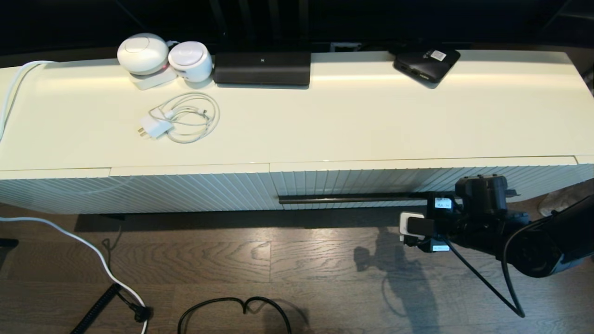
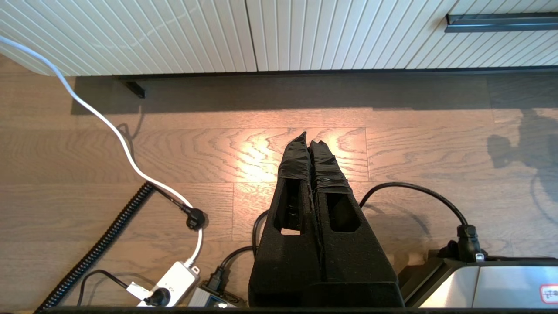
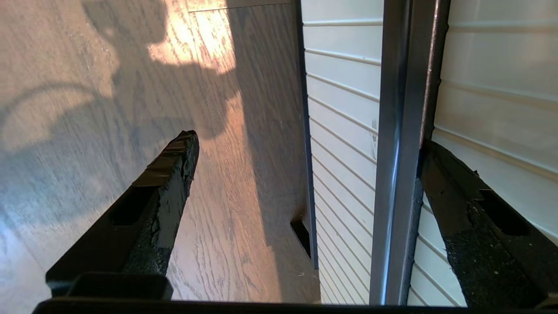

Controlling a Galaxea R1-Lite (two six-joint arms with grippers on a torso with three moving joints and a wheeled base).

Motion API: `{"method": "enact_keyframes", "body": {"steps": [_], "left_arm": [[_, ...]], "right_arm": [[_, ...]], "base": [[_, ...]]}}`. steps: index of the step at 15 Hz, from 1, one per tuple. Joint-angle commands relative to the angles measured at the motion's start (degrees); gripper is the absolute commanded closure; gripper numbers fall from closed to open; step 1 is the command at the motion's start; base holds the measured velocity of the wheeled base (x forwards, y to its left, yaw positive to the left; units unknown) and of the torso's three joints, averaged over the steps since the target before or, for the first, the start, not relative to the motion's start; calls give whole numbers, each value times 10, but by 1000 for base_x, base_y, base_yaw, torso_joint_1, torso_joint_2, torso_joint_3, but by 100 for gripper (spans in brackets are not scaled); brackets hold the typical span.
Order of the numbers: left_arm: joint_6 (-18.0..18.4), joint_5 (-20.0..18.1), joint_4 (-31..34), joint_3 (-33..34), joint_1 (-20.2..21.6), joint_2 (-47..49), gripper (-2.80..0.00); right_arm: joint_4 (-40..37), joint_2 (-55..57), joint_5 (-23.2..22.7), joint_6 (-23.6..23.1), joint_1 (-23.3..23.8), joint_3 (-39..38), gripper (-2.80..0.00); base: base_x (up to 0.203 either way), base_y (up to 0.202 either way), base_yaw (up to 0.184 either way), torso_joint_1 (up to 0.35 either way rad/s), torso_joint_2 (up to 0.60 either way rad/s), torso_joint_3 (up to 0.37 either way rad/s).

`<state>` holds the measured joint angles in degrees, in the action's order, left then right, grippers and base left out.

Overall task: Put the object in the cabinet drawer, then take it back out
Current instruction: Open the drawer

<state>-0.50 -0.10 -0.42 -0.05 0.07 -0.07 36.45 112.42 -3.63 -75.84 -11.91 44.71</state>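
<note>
The cabinet drawer (image 1: 417,182) is closed, its ribbed cream front facing the floor side. Its long dark handle bar (image 1: 348,199) runs along the front. My right gripper (image 3: 308,140) is open at the right end of that bar. In the right wrist view the handle bar (image 3: 401,131) lies between the two fingers. One finger (image 3: 453,192) rests behind the bar against the drawer front (image 3: 340,109); the other hangs over the floor. My left gripper (image 2: 308,138) is shut on nothing, parked low over the wooden floor. The black umbrella is out of view.
On the cabinet top stand a long black bar (image 1: 262,68), a flat black box with a white sticker (image 1: 426,62), two white round devices (image 1: 143,53) and a white charger with coiled cable (image 1: 181,118). Cables (image 1: 93,250) and a power strip (image 2: 174,279) lie on the floor.
</note>
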Motion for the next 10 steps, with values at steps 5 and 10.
{"method": "enact_keyframes", "body": {"steps": [5, 10], "left_arm": [[0, 0, 0, 0, 0, -1, 0], [0, 0, 0, 0, 0, -1, 0]], "right_arm": [[-38, -29, 1, -5, -7, -30, -280], [-46, -36, 1, -4, -7, -53, -280]], "base": [[0, 0, 0, 0, 0, 0], [0, 0, 0, 0, 0, 0]]}}
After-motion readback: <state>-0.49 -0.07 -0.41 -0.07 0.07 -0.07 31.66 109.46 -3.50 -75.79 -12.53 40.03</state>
